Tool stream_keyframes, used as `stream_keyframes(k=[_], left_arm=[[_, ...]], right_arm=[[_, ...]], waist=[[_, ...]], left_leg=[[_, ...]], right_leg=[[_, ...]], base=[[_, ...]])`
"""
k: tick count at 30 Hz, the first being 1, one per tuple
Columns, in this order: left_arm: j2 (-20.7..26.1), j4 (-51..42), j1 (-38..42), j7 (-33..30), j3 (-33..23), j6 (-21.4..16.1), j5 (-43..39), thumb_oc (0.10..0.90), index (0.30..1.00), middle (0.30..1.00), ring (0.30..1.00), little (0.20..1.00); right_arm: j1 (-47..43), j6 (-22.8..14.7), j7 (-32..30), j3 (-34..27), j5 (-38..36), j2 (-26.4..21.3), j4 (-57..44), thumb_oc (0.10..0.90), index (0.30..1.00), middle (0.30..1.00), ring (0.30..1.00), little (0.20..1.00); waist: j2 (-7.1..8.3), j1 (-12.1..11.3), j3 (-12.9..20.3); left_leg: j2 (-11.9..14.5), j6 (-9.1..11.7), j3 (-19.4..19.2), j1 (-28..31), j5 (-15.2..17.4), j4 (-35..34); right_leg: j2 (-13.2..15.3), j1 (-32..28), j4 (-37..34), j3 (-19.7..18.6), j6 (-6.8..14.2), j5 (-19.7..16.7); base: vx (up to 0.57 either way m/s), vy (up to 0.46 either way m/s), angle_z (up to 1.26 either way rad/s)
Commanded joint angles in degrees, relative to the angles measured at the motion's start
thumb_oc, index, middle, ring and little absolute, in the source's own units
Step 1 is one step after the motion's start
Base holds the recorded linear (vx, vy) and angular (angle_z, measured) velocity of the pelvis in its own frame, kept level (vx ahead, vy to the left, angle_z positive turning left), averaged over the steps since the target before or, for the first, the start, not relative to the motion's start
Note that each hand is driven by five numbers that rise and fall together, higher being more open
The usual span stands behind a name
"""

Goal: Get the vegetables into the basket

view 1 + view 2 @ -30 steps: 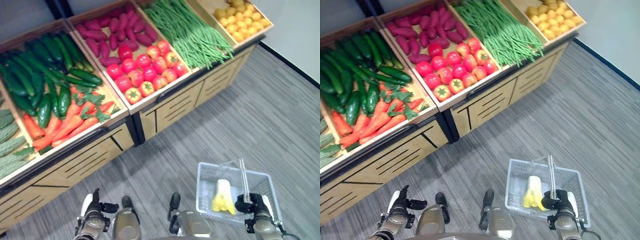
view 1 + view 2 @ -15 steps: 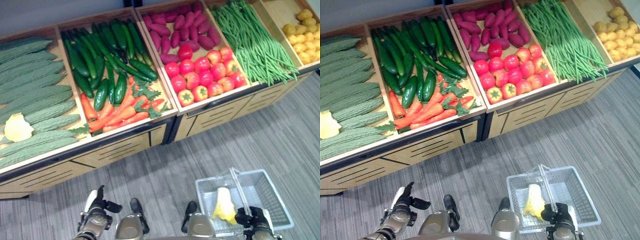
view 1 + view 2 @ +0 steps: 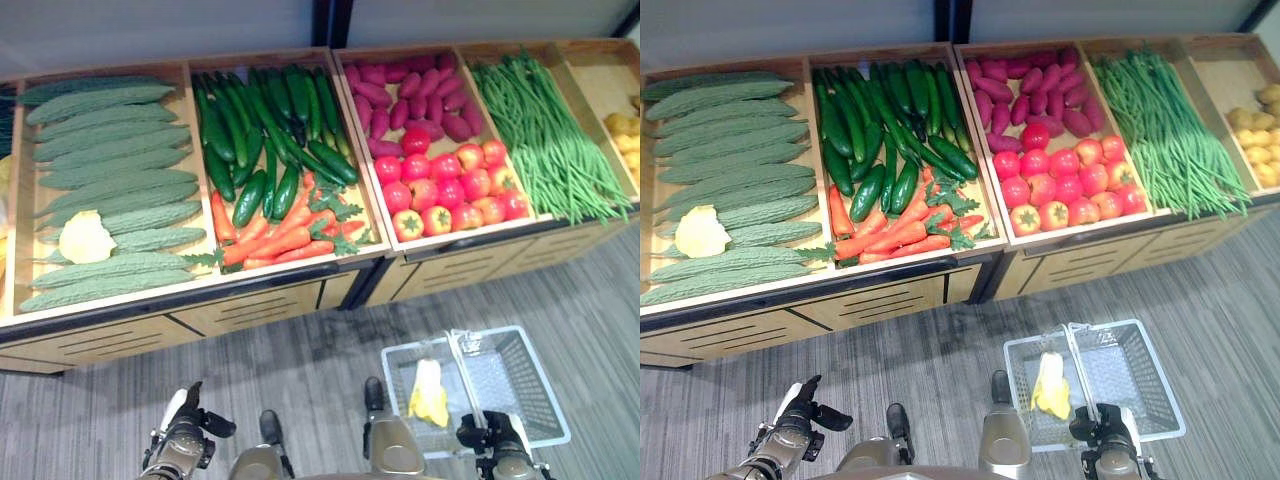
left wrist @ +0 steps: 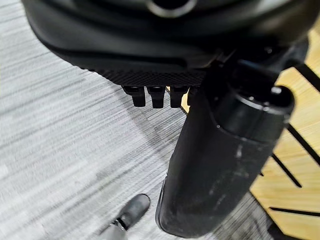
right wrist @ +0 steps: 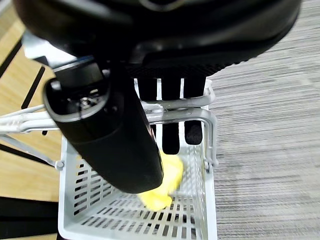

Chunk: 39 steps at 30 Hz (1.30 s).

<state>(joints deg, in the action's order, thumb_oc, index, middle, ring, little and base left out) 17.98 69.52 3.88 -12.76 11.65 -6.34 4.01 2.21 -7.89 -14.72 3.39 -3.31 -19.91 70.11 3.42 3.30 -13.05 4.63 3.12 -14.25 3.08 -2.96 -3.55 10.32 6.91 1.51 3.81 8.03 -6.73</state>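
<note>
The right hand (image 5: 165,125) is seen at the lower right of the head views, its fingers curled round the metal handle (image 5: 170,111) of the white basket (image 3: 520,385), which is carried above the grey floor (image 3: 300,370). A yellow-white vegetable (image 3: 428,392) lies inside the basket. The left hand (image 3: 188,440) is seen at the lower left, holding nothing, its fingers spread. Across the upper frame, a wooden display stand (image 3: 250,305) is stocked with bitter gourds (image 3: 100,150), cucumbers (image 3: 260,130), carrots (image 3: 275,240), tomatoes (image 3: 450,195) and green beans (image 3: 545,140).
</note>
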Motion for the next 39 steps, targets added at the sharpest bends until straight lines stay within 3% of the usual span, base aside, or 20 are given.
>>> stream_keyframes(k=[1, 8, 9, 11, 17, 22, 25, 26, 29, 32, 35, 39], left_arm=[[2.54, 0.43, 1.96, 0.52, -1.29, -1.26, -0.87, 0.9, 1.0, 1.0, 1.0, 1.0], [2.17, 0.21, 0.12, 1.56, -2.01, -1.94, -1.49, 0.9, 1.0, 1.0, 1.0, 1.0], [1.75, 0.02, -0.12, 1.64, -2.01, -2.27, -2.54, 0.9, 1.0, 1.0, 1.0, 1.0], [1.53, 0.06, -0.26, 1.69, -2.13, -2.24, -2.88, 0.9, 1.0, 1.0, 1.0, 1.0], [1.36, 1.84, -0.46, 1.64, -1.93, -2.01, -0.81, 0.9, 1.0, 1.0, 1.0, 1.0], [2.69, 1.84, -0.18, 1.09, -3.21, -2.06, -1.07, 0.9, 1.0, 1.0, 1.0, 1.0], [4.58, 1.42, 0.03, -1.75, -6.7, -2.45, -2.67, 0.9, 1.0, 1.0, 1.0, 1.0], [7.3, -0.29, 0.29, -7.42, -12.58, -4.02, -5.74, 0.9, 1.0, 1.0, 1.0, 1.0], [10.5, -3.13, 0.79, -19.67, -21.75, -7.28, -9.32, 0.9, 1.0, 1.0, 1.0, 1.0], [13.23, -18.09, -1.34, -33.01, -27.39, -9.24, -6.36, 0.9, 1.0, 1.0, 1.0, 1.0], [14.6, -30.86, -3.45, -39.92, -30.21, -7.39, 0.41, 0.9, 1.0, 1.0, 1.0, 1.0], [15.69, -42.13, -3.58, -41.53, -30.56, -5.51, 8.2, 0.9, 1.0, 1.0, 1.0, 1.0]], right_arm=[[-1.55, -1.18, -0.77, -2.33, -1.59, -5.58, -0.72, 0.4, 0.3, 0.3, 0.3, 0.3], [-3.05, -1.36, 0.04, -0.71, -0.27, -7.45, -0.45, 0.4, 0.3, 0.3, 0.3, 0.3], [-3.85, -1.44, 0.18, -0.32, 0.0, -8.16, -0.19, 0.4, 0.3, 0.3, 0.3, 0.3], [-4.19, -1.49, 0.21, -0.25, 0.19, -8.39, -0.03, 0.4, 0.3, 0.3, 0.3, 0.3], [-3.43, -0.95, 0.16, -0.82, 1.46, -8.72, 0.73, 0.4, 0.3, 0.3, 0.3, 0.3], [-3.08, -0.51, 0.67, -0.73, 2.34, -8.42, 1.51, 0.4, 0.3, 0.3, 0.3, 0.3], [-2.8, -0.59, 0.15, -1.32, 2.53, -8.07, 2.22, 0.4, 0.3, 0.3, 0.3, 0.3], [-2.13, -1.21, -0.79, -1.48, 2.77, -7.23, 1.96, 0.4, 0.3, 0.3, 0.3, 0.3], [-1.14, -2.09, -3.03, -1.33, 3.63, -5.36, 2.63, 0.4, 0.3, 0.3, 0.3, 0.3], [0.7, -3.23, -5.42, -1.35, 4.47, -4.1, 2.54, 0.4, 0.3, 0.3, 0.3, 0.3], [1.45, -3.2, -6.21, -1.71, 4.6, -3.92, 2.53, 0.4, 0.3, 0.3, 0.3, 0.3], [2.02, -2.86, -5.81, -1.46, 4.73, -3.93, 2.82, 0.4, 0.3, 0.3, 0.3, 0.3]], waist=[[-0.78, -0.1, -1.9], [-0.64, -1.35, -2.05], [-0.6, -2.13, -2.29], [-0.57, -2.12, -2.16], [-2.05, -1.27, -0.59], [-2.01, -1.59, -0.4], [-2.04, -2.22, -0.01], [-1.89, -2.94, 0.33], [-1.23, -3.84, 0.74], [-0.63, -4.54, 1.22], [-0.38, -4.69, 1.62], [-0.37, -4.15, 2.17]], left_leg=[[5.18, 3.54, -1.85, -1.73, 1.17, 5.34], [6.47, 5.05, 2.1, -1.68, 0.63, 6.99], [5.94, 5.51, 6.8, -2.3, 0.07, 7.31], [5.75, 5.53, 8.18, -2.43, 0.33, 6.91], [5.55, 5.42, 3.69, -0.38, -0.87, -0.45], [4.59, 5.0, 3.37, 0.64, -0.3, -0.5], [4.03, 4.83, 3.59, 1.14, 0.06, -0.75], [3.83, 4.9, 3.96, 1.32, 0.06, -0.98], [3.7, 5.19, 4.56, 1.65, 0.08, -1.38], [3.81, 5.48, 4.99, 1.8, 0.19, -1.44], [3.88, 5.71, 5.16, 2.12, 0.4, -1.45], [4.11, 5.84, 5.0, 2.53, 0.59, -1.45]], right_leg=[[-0.99, -3.76, 2.55, 1.77, 2.13, 6.0], [-3.26, -6.01, -1.66, 0.79, 0.84, 5.13], [-3.41, -5.92, -1.96, 0.31, 0.58, 4.79], [-3.36, -5.91, -2.25, 0.43, 0.64, 4.63], [-1.84, -5.75, -4.79, 2.0, 2.05, 2.9], [-0.6, -6.33, -4.07, 2.15, 2.47, 2.7], [0.18, -7.07, -4.12, 2.7, 2.82, 2.59], [0.5, -7.38, -3.99, 3.24, 2.98, 2.63], [0.85, -8.43, -4.35, 4.32, 3.19, 2.85], [0.94, -9.27, -4.6, 5.2, 3.44, 3.17], [0.96, -9.96, -4.97, 5.75, 3.55, 3.38], [0.71, -10.48, -5.35, 5.94, 3.5, 3.55]], base=[[0.04, -0.208, -0.05], [0.01, -0.153, -0.04], [-0.01, -0.034, -0.15], [-0.01, -0.015, -0.19], [-0.02, 0.086, 0.08], [0.03, 0.104, -0.03], [0.03, 0.057, 0.05], [0.02, 0.023, 0.08], [0.03, 0.003, 0.13], [0.03, -0.019, 0.19], [0.02, -0.014, 0.1], [0.01, -0.005, 0.06]])
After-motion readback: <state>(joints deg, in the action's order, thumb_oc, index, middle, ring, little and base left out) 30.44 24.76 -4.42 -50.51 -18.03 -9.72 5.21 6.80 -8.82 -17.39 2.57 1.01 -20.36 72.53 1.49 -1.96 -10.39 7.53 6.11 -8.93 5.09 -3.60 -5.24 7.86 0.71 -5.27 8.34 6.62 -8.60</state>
